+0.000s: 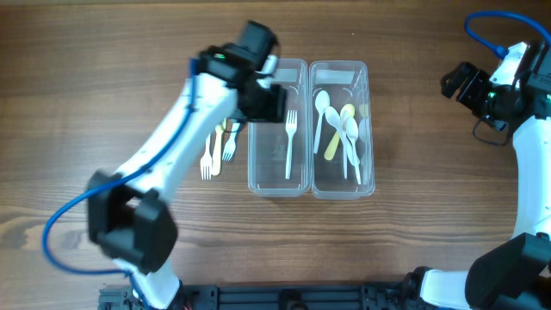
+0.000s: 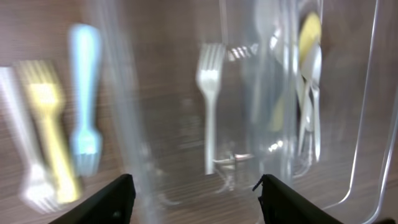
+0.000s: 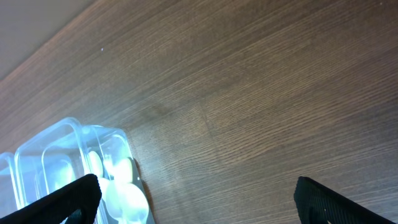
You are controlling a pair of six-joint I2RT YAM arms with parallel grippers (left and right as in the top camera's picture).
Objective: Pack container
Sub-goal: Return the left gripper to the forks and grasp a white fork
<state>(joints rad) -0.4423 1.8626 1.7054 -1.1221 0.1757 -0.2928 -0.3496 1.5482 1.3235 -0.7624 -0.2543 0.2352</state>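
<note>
Here the left gripper (image 2: pixel 194 186), blurred, seems spread empty, the right gripper (image 3: pixel 196 183) likewise, over the wood-grain table (image 1: pixel 86 86).

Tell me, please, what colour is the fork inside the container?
The fork is white; clearest overhead.

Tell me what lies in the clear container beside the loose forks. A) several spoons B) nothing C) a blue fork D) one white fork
D: overhead, a single white fork lies in that container; the spoons are in the other one.
</note>
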